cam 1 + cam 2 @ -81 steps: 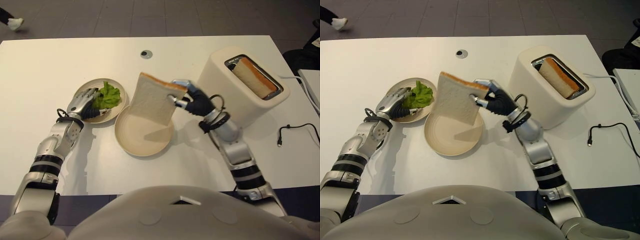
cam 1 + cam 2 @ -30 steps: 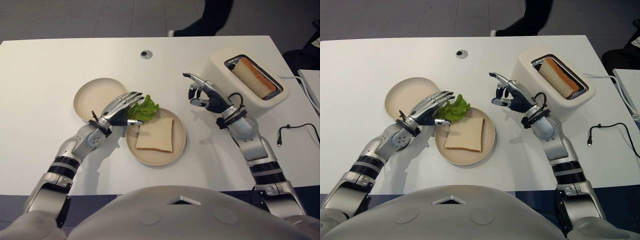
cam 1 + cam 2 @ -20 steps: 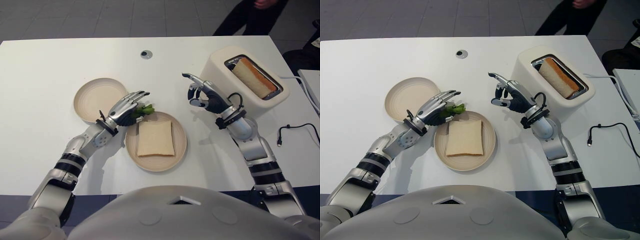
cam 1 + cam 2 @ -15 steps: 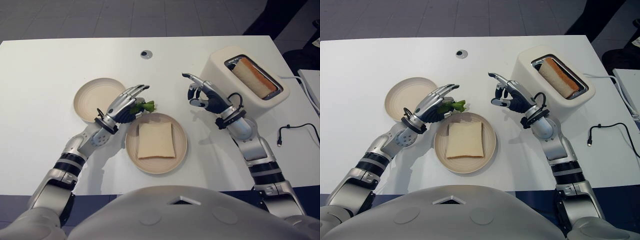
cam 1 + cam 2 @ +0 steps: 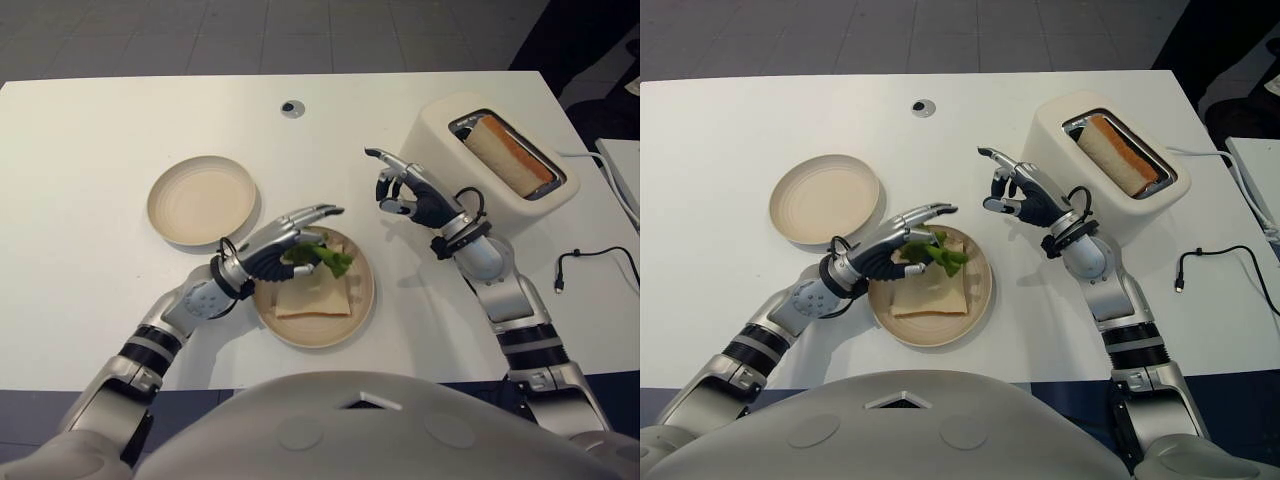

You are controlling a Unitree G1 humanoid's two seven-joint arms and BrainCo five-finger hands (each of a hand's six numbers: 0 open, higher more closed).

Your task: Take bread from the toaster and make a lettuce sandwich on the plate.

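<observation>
A slice of bread [image 5: 318,296] lies flat on the beige plate [image 5: 358,303] in front of me. My left hand [image 5: 278,247] hovers over the plate's left side, shut on a green lettuce leaf [image 5: 326,259] that hangs over the bread. A second slice [image 5: 508,153] stands in the slot of the cream toaster [image 5: 450,135] at the right. Between plate and toaster, my right hand [image 5: 408,190] is raised with fingers loosely spread, holding nothing.
An empty beige plate [image 5: 201,200] sits to the left of the sandwich plate. A small round grommet [image 5: 291,107] marks the table's far middle. A black cable [image 5: 590,262] lies at the right edge, beside the toaster's cord.
My left hand has carried the lettuce from beside the plate's upper left rim down and right, over the bread slice. The right hand has stayed put.
</observation>
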